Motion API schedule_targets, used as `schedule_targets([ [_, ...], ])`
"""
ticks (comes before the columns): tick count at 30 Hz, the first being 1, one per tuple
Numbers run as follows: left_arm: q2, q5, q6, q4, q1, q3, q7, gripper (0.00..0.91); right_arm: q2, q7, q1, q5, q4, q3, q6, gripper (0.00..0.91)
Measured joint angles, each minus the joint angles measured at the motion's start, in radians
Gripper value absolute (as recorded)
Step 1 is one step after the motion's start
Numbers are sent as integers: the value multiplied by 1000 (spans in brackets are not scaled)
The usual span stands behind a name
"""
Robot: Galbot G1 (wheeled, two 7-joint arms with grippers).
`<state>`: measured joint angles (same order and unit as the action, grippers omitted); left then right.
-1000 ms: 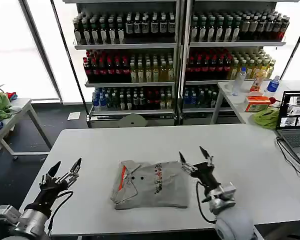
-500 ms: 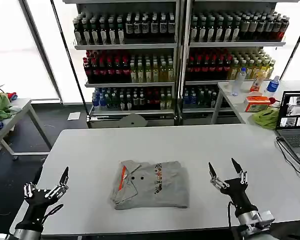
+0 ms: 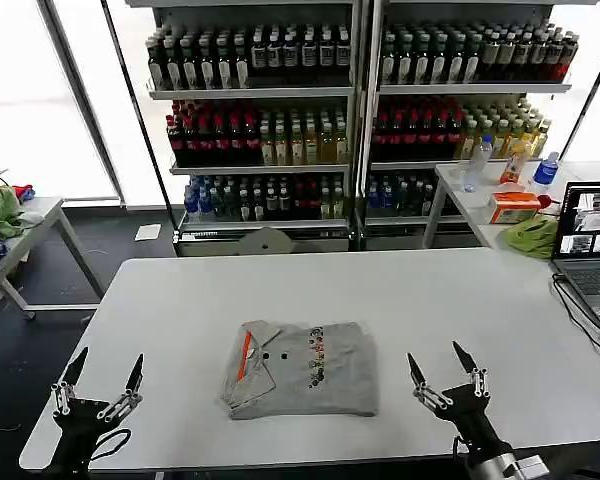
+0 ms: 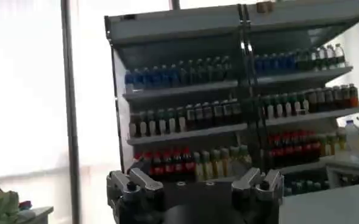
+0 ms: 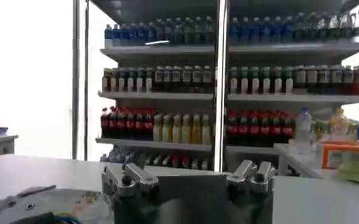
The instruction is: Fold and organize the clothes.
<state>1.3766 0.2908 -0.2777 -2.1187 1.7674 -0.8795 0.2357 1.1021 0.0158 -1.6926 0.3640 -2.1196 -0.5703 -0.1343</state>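
Tall metal shelving [image 3: 350, 120] stacked with bottled drinks, backed by bright daylit windows [image 3: 20, 100], behind a broad white rectangular table [image 3: 310, 285].

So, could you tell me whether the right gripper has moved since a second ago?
Yes. The right gripper has pulled back off the folded shirt toward the table's near right edge, jaws open.

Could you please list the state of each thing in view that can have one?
Grey collared shirt: folded into a rectangle, lying flat on the white table, collar and orange placket facing up.
Left gripper: open, empty, at the table's near left corner.
Right gripper: open, empty, right of the shirt, not touching it.
Laptop: lid open, screen on.
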Motion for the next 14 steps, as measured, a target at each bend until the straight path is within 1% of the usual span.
schedule_targets([
  [5,10,-20,-20,12,-3,-6,15,907,-11,11,-2,11,3,0,3,907],
  [14,27,-35,-23,4,7,-13,25,907,-24,23,-5,23,3,0,4,907],
])
